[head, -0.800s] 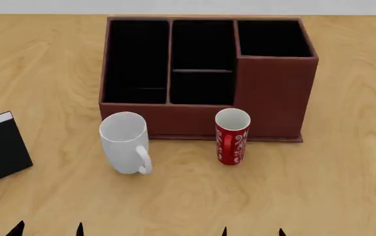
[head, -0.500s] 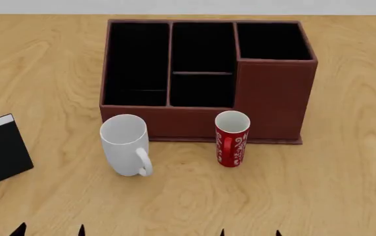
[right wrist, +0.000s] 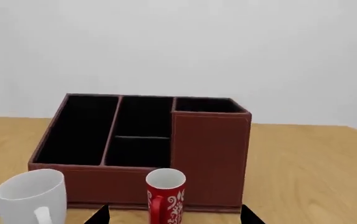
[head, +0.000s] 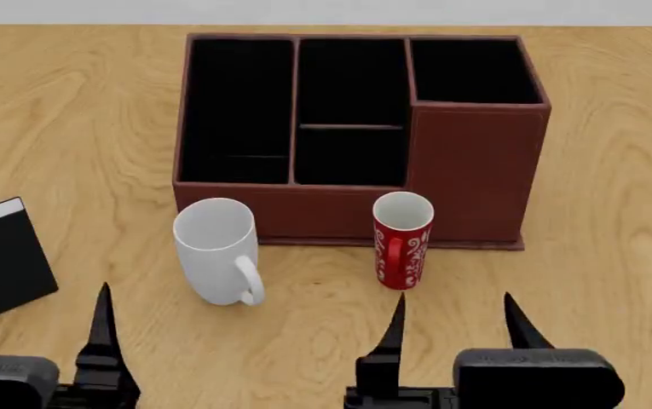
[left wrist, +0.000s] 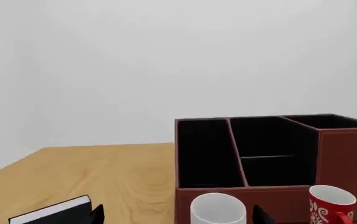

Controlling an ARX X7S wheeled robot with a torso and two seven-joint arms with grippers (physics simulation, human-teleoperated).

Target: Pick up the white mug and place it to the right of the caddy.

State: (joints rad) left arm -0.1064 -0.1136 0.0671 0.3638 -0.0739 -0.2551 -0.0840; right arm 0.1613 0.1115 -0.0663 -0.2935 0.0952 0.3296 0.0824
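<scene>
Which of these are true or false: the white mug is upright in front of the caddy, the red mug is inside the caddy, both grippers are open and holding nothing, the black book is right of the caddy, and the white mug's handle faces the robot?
1. The white mug stands upright in front of the caddy. True.
2. The red mug sits inside a caddy compartment. False: it stands on the table in front of the caddy.
3. The left gripper and right gripper are open and empty. True.
4. The black book lies right of the caddy. False: it lies to the left.
5. The white mug's handle faces the robot. True.
</scene>
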